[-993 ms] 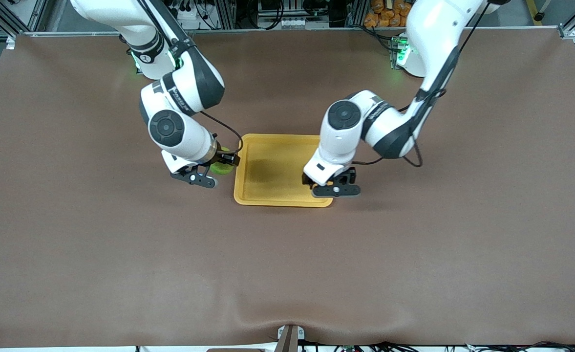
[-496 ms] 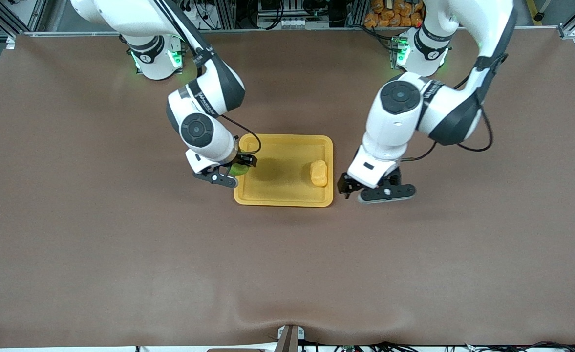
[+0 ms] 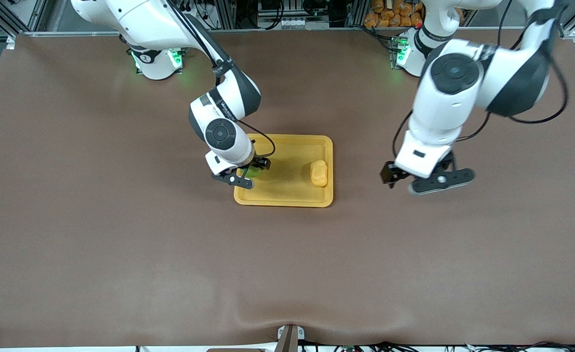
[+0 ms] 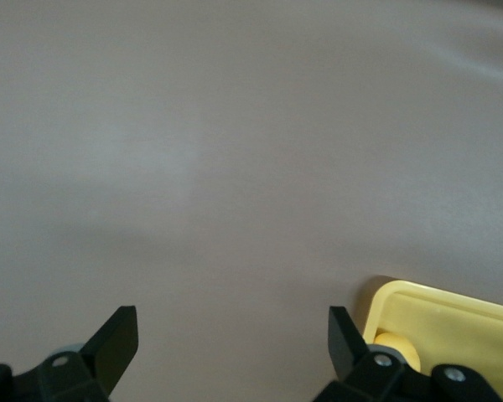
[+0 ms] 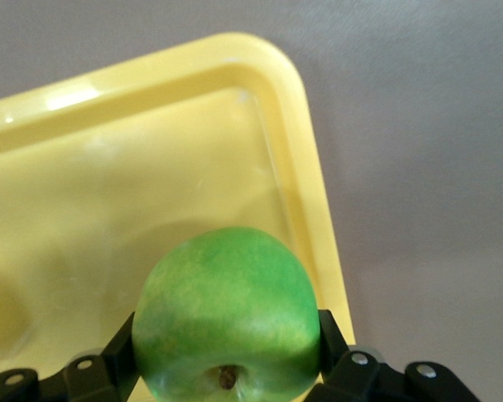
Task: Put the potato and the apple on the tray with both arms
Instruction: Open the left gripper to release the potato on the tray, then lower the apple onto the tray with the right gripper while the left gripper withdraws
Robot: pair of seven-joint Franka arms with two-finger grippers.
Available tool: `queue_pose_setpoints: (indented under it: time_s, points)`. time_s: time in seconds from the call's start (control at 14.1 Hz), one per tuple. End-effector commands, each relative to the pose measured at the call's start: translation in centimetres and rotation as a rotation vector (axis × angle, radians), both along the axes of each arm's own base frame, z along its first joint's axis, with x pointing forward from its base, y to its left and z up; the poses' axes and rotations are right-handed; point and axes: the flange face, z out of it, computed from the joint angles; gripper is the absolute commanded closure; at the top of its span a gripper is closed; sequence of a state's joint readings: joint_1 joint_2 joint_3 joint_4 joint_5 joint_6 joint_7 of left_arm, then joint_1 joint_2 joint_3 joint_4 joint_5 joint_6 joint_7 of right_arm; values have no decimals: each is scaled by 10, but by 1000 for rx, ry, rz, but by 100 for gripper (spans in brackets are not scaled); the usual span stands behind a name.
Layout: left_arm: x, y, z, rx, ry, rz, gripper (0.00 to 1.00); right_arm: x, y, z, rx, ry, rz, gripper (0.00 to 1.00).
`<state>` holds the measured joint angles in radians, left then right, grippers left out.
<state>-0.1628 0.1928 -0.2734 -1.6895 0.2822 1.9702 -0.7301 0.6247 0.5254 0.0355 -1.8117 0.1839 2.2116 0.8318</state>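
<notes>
front view: a high camera across the tabletop (image 3: 121,254), facing the arm bases at 12 o'clock; it takes in the whole surface, with the tray (image 3: 287,199) near centre.
left wrist view: rides on the left arm, looking down past the left pincer (image 4: 233,347) at bare tabletop (image 4: 235,151); a tray (image 4: 461,310) corner enters at 4 o'clock.
right wrist view: rides on the right arm, very near, looking down past the right pincer (image 5: 226,352) and the apple (image 5: 226,314) into the tray (image 5: 306,184).
shared: all three views show the tray; front and right wrist views both show the apple (image 3: 254,171).
</notes>
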Motion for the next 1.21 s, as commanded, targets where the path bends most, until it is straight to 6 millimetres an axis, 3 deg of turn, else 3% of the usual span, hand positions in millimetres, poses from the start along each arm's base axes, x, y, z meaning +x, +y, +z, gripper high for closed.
queue_pose_setpoints:
  time_s: [0.0, 0.35, 0.43, 0.57, 0.64, 0.71, 0.78, 0.92, 1.13]
  points:
    - [-8, 25, 25, 16, 22, 13, 0, 2, 11, -3, 10, -2, -26, 100]
    - [-10, 67, 64, 49, 93, -8, 0, -3, 16, -23, 3, 0, -22, 100]
    - [-12, 71, 74, 37, 116, -2, 0, -3, 15, -27, -3, 3, -22, 93]
    - [-11, 88, 84, 35, 151, -23, 0, -3, 12, -30, -10, 7, -19, 91]
    - [-12, 93, 85, 43, 169, -49, 0, -3, 13, -32, -11, 8, -18, 84]
    - [-12, 101, 92, 47, 176, -82, 0, -3, 13, -34, -13, 9, -19, 60]
    - [-9, 115, 99, 45, 184, -98, 0, -3, 13, -34, -11, 5, -20, 46]
    - [-13, 122, 107, 43, 184, -153, 0, -3, 14, -34, -12, 1, -14, 0]
    - [-23, 154, 123, 24, 213, -223, 0, -2, 12, -33, -15, 4, -11, 0]
